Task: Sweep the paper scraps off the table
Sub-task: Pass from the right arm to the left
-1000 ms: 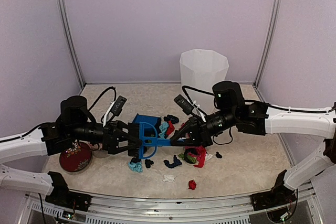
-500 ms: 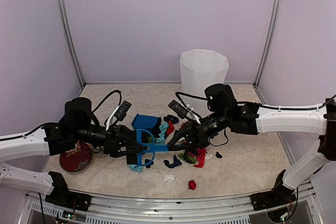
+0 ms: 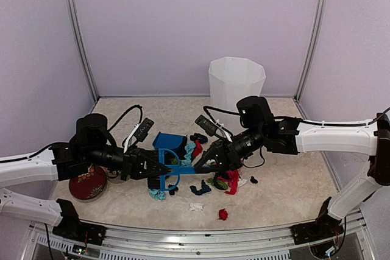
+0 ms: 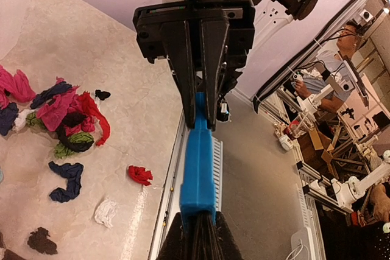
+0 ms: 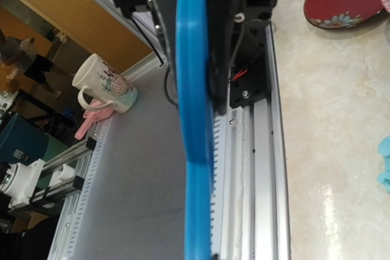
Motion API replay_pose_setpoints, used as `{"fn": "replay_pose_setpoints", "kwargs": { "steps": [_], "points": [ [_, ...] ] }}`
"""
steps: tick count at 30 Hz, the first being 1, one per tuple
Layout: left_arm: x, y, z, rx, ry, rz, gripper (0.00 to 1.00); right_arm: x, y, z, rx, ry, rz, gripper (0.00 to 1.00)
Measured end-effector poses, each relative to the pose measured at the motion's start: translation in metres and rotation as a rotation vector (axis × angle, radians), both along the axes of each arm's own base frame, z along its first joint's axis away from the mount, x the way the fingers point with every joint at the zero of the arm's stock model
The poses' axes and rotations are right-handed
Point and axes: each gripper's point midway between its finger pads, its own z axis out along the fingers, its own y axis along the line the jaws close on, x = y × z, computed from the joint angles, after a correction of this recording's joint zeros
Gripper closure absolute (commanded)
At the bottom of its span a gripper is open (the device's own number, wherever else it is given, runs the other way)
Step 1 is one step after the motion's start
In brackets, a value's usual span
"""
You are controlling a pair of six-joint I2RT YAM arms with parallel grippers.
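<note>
Paper scraps (image 3: 226, 181) in pink, red, green and black lie heaped on the table (image 3: 286, 190), and the same heap (image 4: 68, 120) shows in the left wrist view. Loose ones lie nearer: red (image 3: 223, 214), white (image 3: 195, 207), dark blue (image 3: 200, 188), teal (image 3: 157, 193). A blue brush (image 3: 184, 167) hangs level above them between both arms. My left gripper (image 3: 162, 169) is shut on its black-bristled head (image 4: 198, 202). My right gripper (image 3: 205, 165) is shut on the handle's other end (image 5: 194, 150). A blue dustpan (image 3: 170, 143) sits just behind.
A tall white faceted bin (image 3: 236, 82) stands at the back, right of centre. A dark red plate (image 3: 87, 182) lies under my left arm. The metal frame edge (image 5: 265, 168) runs along the table's near side, with a mug (image 5: 105, 84) beyond it.
My left gripper's jaws have gone from wide open to shut on the brush's head. The right arm has shifted slightly left with the handle still in its grip.
</note>
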Motion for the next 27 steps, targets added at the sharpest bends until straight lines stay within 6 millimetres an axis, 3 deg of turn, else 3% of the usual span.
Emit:
{"fn": "replay_pose_setpoints", "kwargs": {
  "steps": [3, 8, 14, 24, 27],
  "points": [
    [0.000, 0.000, 0.000, 0.000, 0.001, 0.000, 1.00, 0.000, 0.000, 0.000, -0.001, 0.002, -0.001, 0.96],
    [0.002, 0.000, 0.000, 0.002, -0.001, 0.011, 1.00, 0.002, 0.000, -0.001, -0.006, 0.003, -0.011, 0.58],
    [0.008, -0.001, 0.004, -0.021, -0.005, 0.046, 1.00, 0.014, -0.002, 0.005, 0.014, -0.034, -0.099, 0.31],
    [0.015, 0.005, 0.008, -0.118, -0.014, 0.132, 1.00, 0.025, -0.016, 0.002, 0.119, 0.034, -0.275, 0.30],
    [0.017, 0.005, 0.010, -0.151, -0.018, 0.159, 1.00, 0.031, -0.013, 0.011, 0.177, 0.044, -0.306, 0.32]
  ]
}}
